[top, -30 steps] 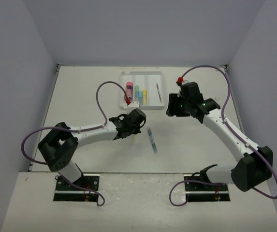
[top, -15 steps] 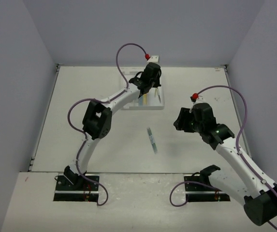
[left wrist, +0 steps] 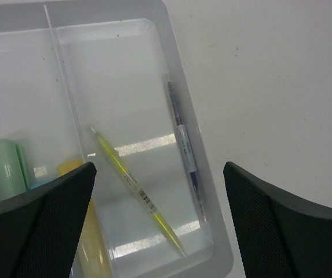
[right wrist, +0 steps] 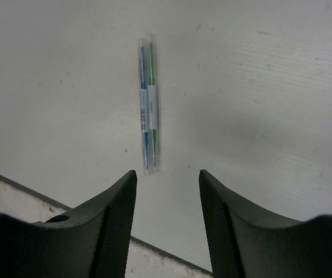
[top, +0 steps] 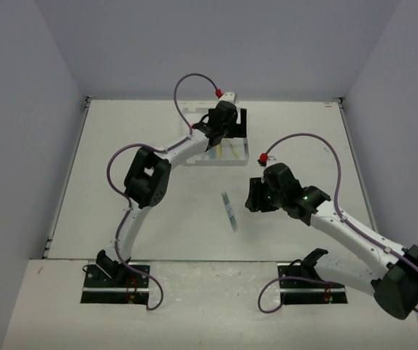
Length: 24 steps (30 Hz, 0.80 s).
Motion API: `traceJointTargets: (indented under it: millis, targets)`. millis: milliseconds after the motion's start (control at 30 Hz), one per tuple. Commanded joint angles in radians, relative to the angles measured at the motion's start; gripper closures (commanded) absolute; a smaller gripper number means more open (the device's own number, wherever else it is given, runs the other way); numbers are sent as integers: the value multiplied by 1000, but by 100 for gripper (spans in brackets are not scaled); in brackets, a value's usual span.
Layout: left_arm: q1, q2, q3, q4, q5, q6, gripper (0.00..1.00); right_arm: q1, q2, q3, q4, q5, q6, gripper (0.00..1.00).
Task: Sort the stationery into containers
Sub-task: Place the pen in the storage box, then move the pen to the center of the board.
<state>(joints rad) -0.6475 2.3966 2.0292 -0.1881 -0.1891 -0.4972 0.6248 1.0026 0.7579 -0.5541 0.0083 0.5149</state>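
The clear tray [left wrist: 171, 58] lies under my left gripper [left wrist: 160, 231], which is open with nothing between its fingers. In the tray's right compartment a thin pale yellow pen [left wrist: 134, 185] lies diagonally beside a dark grey pen [left wrist: 183, 145]. A mint green marker [left wrist: 6, 168] and a yellow marker [left wrist: 90, 237] lie in the compartment to the left. From above, the left gripper [top: 229, 131] covers much of the tray [top: 236, 154]. A clear sleeve holding a blue and a green pen [right wrist: 148, 121] lies on the table [top: 228, 211]. My right gripper [right wrist: 167, 174] hangs open just short of it.
The table's near edge [right wrist: 15, 182] runs close under the right gripper. The left arm [top: 146, 179] stretches across the table's left middle up to the tray. Grey walls close in the table on three sides.
The left arm swung from the table's middle to the tray, opened, and the pale yellow pen now lies in the right compartment. The right gripper moved left and nearer, toward the sleeved pens.
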Motion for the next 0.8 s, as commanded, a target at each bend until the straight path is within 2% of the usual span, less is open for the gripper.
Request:
traceJointTargets:
  millis: [0, 33, 133, 267, 300, 367, 600, 767]
  targets:
    - [0, -243, -110, 59, -9, -15, 3, 97, 146, 45, 49, 19, 37, 55]
    - [-1, -285, -140, 47, -20, -20, 0, 112, 195, 54, 60, 24, 41, 57]
    - [-6, -509, -330, 46, -95, -32, 0, 176, 311, 107, 65, 64, 50, 60]
    - [-3, -731, -568, 27, -182, -49, 0, 213, 469, 162, 66, 89, 59, 64]
    - [-3, -780, -583, 24, -182, -48, 0, 213, 477, 169, 68, 94, 59, 64]
    - [-4, -922, -737, 33, -168, -47, 0, 217, 536, 184, 76, 106, 66, 65]
    - [-4, -1124, -1017, 84, -110, -60, 0, 217, 651, 261, 62, 147, 59, 68]
    - [-4, -1156, -1077, 84, -105, -66, 0, 219, 687, 283, 53, 159, 57, 70]
